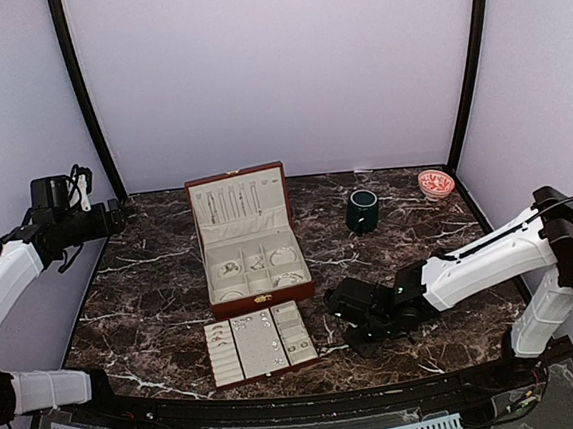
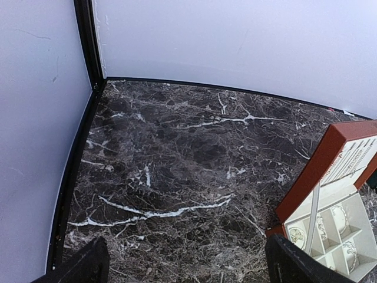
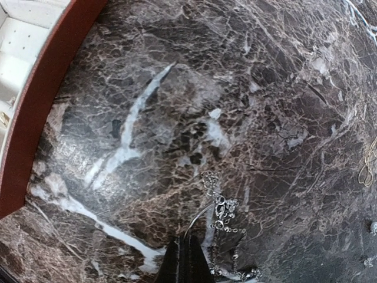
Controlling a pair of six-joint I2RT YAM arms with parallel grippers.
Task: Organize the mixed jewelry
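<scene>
Bench of dark marble [image 1: 152, 286] carries, seen from above, an open reddish-brown box [image 1: 262, 299] with silvery pieces [image 1: 256, 265] in its cream compartments, a tray [image 1: 265, 374] just before it, and a green mug [image 1: 363, 211] and pink bowl [image 1: 435, 183] farther right. The right end effector [image 1: 347, 315] sits low beside the box, and the left end effector [image 1: 118, 217] hangs at far left. In the left wrist view its fingers [image 2: 82, 265] stand wide apart above bare marble. In the right wrist view the fingers [image 3: 185, 262] are pressed together, with mixed jewelry [image 3: 221, 213] on the marble at their tip. Whether any is pinched cannot be told.

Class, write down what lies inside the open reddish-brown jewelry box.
In the box, cream compartments hold small silvery pieces; thin chains hang in the lid. Anything beneath the compartments is hidden.
</scene>
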